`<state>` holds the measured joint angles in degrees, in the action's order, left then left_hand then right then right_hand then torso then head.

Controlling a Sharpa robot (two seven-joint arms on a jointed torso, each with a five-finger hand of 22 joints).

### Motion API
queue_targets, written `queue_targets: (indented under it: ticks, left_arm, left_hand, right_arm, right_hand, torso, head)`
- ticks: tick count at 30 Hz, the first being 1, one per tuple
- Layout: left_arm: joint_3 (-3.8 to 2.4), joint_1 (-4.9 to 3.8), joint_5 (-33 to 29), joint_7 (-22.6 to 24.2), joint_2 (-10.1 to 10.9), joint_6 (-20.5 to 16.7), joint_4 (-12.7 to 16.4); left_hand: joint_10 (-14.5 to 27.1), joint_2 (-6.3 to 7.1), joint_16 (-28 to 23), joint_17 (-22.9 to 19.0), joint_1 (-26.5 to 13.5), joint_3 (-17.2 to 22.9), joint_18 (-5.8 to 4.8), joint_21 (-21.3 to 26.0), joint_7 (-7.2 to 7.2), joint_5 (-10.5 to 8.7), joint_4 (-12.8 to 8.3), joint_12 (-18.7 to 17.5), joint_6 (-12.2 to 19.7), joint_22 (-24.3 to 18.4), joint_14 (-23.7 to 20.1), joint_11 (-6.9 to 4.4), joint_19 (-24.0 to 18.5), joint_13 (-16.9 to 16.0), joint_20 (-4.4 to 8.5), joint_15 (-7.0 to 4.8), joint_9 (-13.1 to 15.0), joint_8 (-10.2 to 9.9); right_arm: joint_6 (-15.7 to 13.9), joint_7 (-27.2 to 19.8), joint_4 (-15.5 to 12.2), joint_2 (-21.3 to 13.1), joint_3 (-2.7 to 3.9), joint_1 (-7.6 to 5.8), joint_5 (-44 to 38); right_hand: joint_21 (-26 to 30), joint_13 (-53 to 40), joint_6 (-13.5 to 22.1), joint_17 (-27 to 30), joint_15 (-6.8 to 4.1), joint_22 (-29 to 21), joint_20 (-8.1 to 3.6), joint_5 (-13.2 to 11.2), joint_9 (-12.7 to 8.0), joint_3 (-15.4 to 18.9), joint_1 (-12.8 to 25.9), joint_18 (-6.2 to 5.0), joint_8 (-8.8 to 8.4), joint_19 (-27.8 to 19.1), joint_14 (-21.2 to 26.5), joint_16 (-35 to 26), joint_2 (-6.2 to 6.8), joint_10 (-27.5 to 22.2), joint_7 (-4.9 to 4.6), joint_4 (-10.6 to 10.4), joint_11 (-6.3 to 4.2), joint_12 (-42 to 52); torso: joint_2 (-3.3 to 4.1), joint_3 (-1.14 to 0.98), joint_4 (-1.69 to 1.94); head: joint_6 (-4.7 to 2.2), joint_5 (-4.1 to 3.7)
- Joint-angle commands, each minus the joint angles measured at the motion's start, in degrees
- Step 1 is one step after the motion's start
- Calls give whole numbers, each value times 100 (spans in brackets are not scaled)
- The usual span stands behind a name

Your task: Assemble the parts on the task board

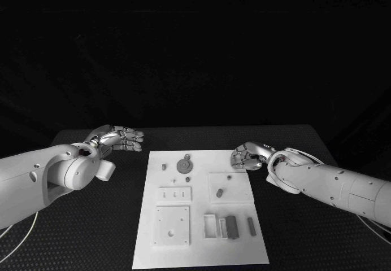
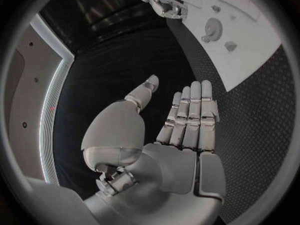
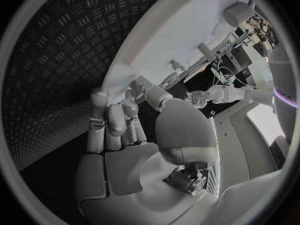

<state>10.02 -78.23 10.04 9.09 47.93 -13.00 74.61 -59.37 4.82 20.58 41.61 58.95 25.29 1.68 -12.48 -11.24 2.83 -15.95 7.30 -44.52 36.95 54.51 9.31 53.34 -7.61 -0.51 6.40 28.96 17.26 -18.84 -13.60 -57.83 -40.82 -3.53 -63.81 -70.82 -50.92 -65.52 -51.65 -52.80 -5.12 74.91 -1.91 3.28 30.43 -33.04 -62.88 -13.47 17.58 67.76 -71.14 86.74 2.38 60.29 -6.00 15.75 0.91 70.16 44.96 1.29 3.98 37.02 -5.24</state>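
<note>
The white task board (image 1: 244, 254) lies in the middle of the black table. Grey parts lie on it: a round disc (image 1: 186, 165) near its far end, an oval piece (image 1: 219, 192) on a raised square, and two dark bars (image 1: 231, 226) beside a small tray near the front. My left hand (image 1: 114, 138) hovers off the board's far left corner, fingers straight and together (image 2: 190, 115), thumb apart, holding nothing. My right hand (image 1: 251, 155) is at the board's far right corner, its fingers (image 3: 115, 122) loosely bent at the board's edge (image 3: 181, 30), with nothing in them.
The board carries raised white blocks: one with three slots (image 1: 175, 194) and a square plate with holes (image 1: 172, 224). Small grey pieces (image 1: 164, 167) lie near its far left. Black checkered matting (image 1: 98, 226) flanks the board on both sides.
</note>
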Motion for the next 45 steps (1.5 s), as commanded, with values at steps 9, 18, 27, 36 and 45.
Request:
queue_targets:
  ticks: [9,18,27,36,45]
  left_arm:
    - [-4,-3,41,73,-24,178,-4]
    - [-4,-3,325,-252,-45,112,48]
    - [-2,-3,1000,-1159,-221,432,342]
    - [2,3,999,-1540,-505,186,550]
    - [95,8,826,-1727,-657,238,726]
  left_hand:
    - [-75,-145,-57,29,39,2,99,50,68,0,19,-28,-123,11,43,11,8,-21,-19,-1,26,54]
    - [-254,-156,-38,92,-19,-25,115,23,78,1,39,41,-253,41,151,-61,87,-70,8,-38,37,96]
    - [-860,-197,232,389,-629,-209,172,-168,193,0,450,347,-592,177,602,-352,447,-312,181,-264,39,183]
    - [-1040,-253,537,658,-705,-285,135,-331,252,-2,434,455,-753,367,680,-467,581,-539,328,-393,-18,147]
    - [-1010,-165,572,702,-824,-312,107,-335,216,-1,485,438,-707,410,637,-457,559,-613,353,-393,-71,73]
  right_arm:
    - [-132,-40,-121,-24,1,3,260]
    - [-290,122,-562,-170,29,-7,217]
    - [-143,584,-1434,-303,89,-282,-302]
    - [109,886,-2004,-167,90,-395,-600]
    - [158,953,-2138,10,90,-395,-610]
  right_hand:
    - [-24,17,-161,16,-18,122,-19,17,19,-4,6,-153,-18,-26,-10,-5,-243,-6,-126,75,-6,29]
    - [-34,22,-175,-17,-17,123,-19,17,24,22,17,-153,-21,-25,-25,0,-187,-6,-125,81,-5,31]
    - [-52,32,-221,-76,-31,119,-25,17,36,44,55,-153,-13,8,-65,8,-140,6,-112,50,-18,33]
    - [-61,43,-254,-123,-45,113,-33,17,47,53,96,-153,-9,35,-96,14,-88,17,-98,28,-33,33]
    - [-57,51,-256,-123,-51,107,-37,17,49,59,151,-153,-20,47,-98,10,-56,21,-94,-6,-37,30]
  torso:
    - [-7,-5,8]
    - [-4,-13,-15]
    - [-20,1,-18]
    - [-53,19,-28]
    - [-57,22,-14]
  head:
    - [3,-8]
    - [-35,10]
    - [-89,12]
    - [-92,80]
    - [-66,164]
